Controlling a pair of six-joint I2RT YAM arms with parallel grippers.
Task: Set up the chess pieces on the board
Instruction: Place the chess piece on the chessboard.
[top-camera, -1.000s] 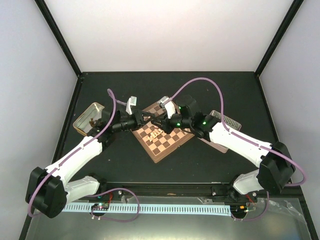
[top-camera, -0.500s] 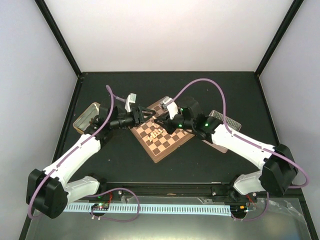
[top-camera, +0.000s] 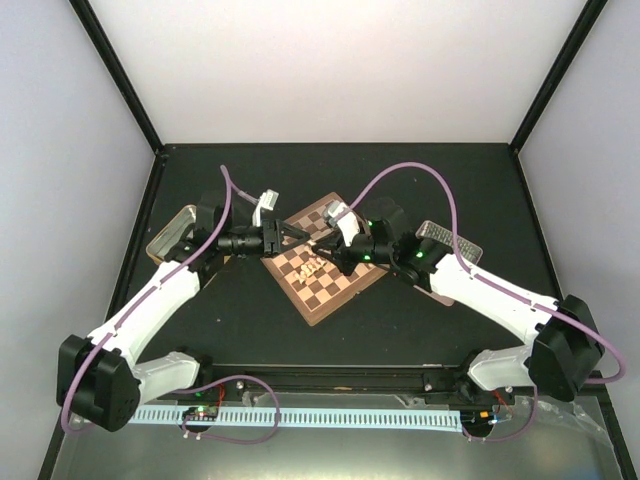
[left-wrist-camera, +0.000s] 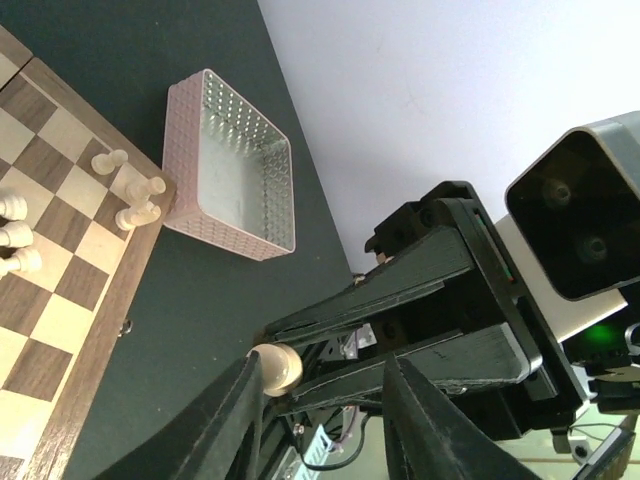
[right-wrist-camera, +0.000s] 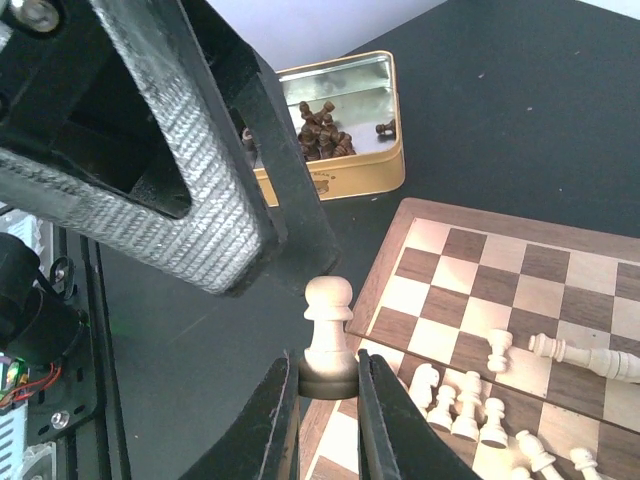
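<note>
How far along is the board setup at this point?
Done: several cream pieces stand loosely clustered on the board, at least one lying down. In hand: the right gripper clamps a cream pawn by its base, beside the open left gripper. Remaining: placing it and ordering the rest; dark pieces sit in the gold tin.

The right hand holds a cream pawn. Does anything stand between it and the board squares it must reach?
Nothing lies between the pawn and the board beside it. But the left hand, fingers apart, brackets the pawn's head and may crowd the move. Loose cream pieces occupy nearby squares.
</note>
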